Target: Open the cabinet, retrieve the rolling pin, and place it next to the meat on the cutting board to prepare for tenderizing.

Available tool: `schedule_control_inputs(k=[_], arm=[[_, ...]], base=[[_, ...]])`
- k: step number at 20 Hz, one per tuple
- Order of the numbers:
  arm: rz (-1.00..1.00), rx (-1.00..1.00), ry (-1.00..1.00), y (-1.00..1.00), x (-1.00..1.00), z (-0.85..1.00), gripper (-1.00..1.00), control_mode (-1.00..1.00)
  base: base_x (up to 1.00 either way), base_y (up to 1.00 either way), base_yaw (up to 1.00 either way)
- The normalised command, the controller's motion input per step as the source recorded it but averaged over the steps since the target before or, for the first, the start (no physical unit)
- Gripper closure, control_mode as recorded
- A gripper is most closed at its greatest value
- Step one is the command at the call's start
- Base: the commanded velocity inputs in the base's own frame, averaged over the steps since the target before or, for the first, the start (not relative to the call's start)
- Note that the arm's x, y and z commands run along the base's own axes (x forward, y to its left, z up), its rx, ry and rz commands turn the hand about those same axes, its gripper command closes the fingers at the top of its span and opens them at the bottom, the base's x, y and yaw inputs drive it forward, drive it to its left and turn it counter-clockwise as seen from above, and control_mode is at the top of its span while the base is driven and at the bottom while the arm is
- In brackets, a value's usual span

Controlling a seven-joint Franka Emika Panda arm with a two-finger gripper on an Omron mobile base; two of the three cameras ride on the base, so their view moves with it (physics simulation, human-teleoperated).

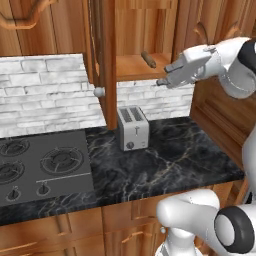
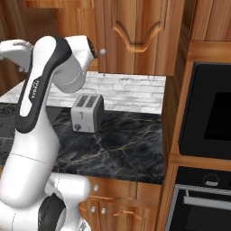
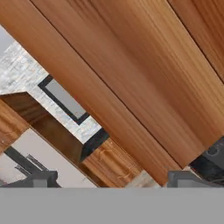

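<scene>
The cabinet [image 1: 109, 50] has its left door swung out, edge-on, with a round silver knob [image 1: 99, 92]. Its right door [image 2: 135, 36] is closed. The brown rolling pin [image 1: 148, 59] lies on the open shelf inside. My gripper [image 1: 167, 75] hovers just right of and slightly below the pin, in front of the shelf edge, pointing left. It is open with nothing between its fingertips [image 3: 41, 178]. In the hand view reddish wood panels run diagonally across the frame. The meat and the cutting board are out of view.
A silver toaster [image 1: 133, 128] stands on the black marble counter [image 1: 175, 160] below the shelf. A gas stove [image 1: 45, 162] lies to the left. A black built-in oven [image 2: 212, 113] fills the tall unit on the right. A white brick wall runs behind.
</scene>
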Motion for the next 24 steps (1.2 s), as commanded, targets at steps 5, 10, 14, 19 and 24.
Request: schedule_control_inputs(k=[5,10,14,19,24], arm=[[-0.45,-0.21,-0.12,-0.47,-0.39,-0.01,-1.00,-1.00],[-0.45,-0.19,-0.07,-0.56,-0.25,0.00,-1.00,-1.00],[-0.41,-0.21,-0.09,-0.64,-0.06,0.00,-1.00,-1.00],[-0.34,-0.23,-0.06,-0.63,0.01,0.00,-1.00,-1.00],[-0.24,-0.16,-0.05,-0.39,0.17,0.00,-1.00,-1.00]], base=[[0.00,0.00,0.00],[0.00,0.00,0.00],[0.00,0.00,0.00],[0.00,0.00,0.00],[0.00,0.00,0.00]])
